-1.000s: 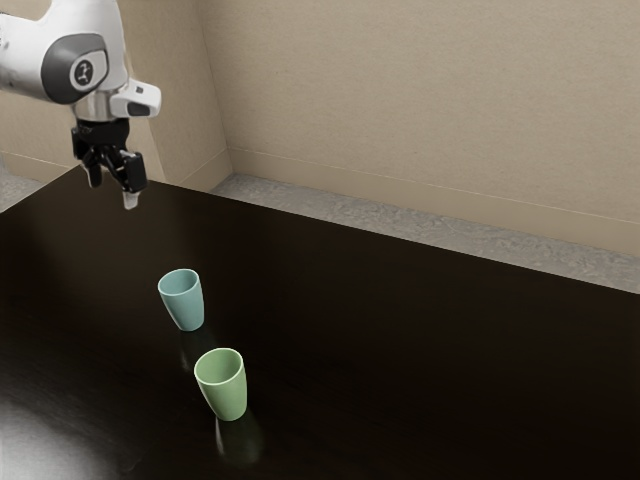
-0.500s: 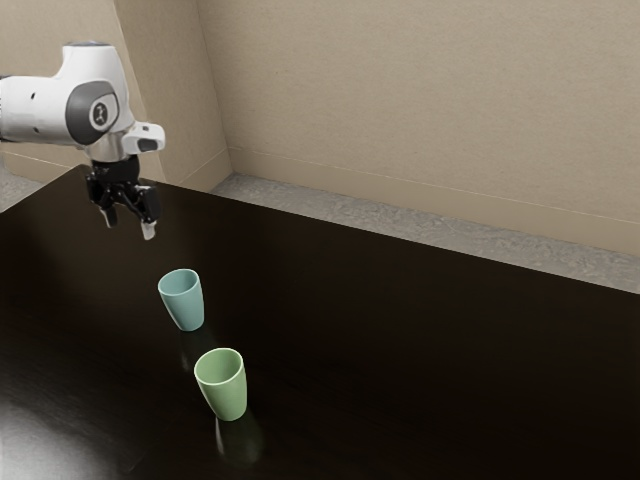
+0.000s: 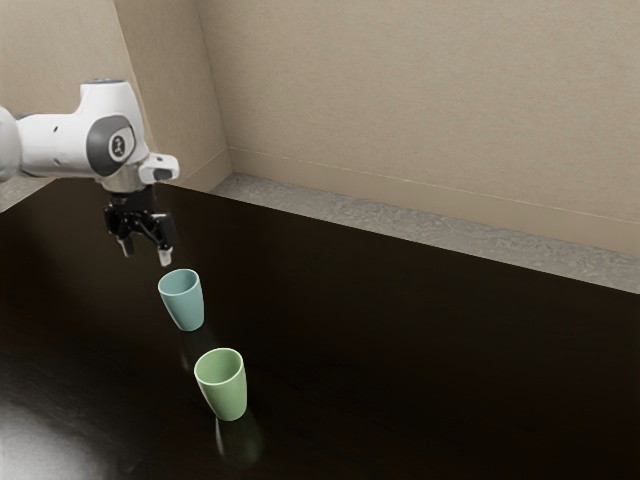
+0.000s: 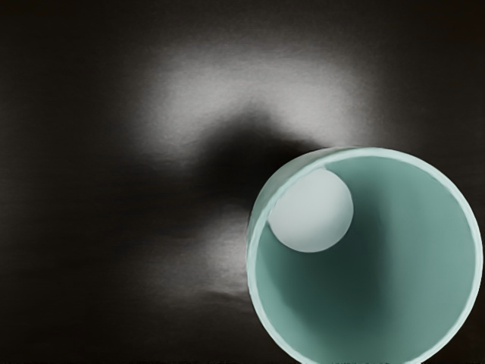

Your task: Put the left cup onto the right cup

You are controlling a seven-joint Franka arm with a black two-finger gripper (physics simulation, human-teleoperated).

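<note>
Tabletop (image 3: 420, 380), dark and glossy, carries the green cup (image 3: 221, 383) upright low in the frame, left of centre; the teal cup (image 3: 182, 298) stands apart, higher up. My gripper (image 3: 145, 250) hangs just above and left of its rim, fingers spread wide, empty; beige wall (image 3: 420, 90) behind.

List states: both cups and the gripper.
teal cup: upright on the table, empty, not gripped.
green cup: upright on the table, apart from the teal cup.
gripper: open, holding nothing, just above the teal cup.
</note>
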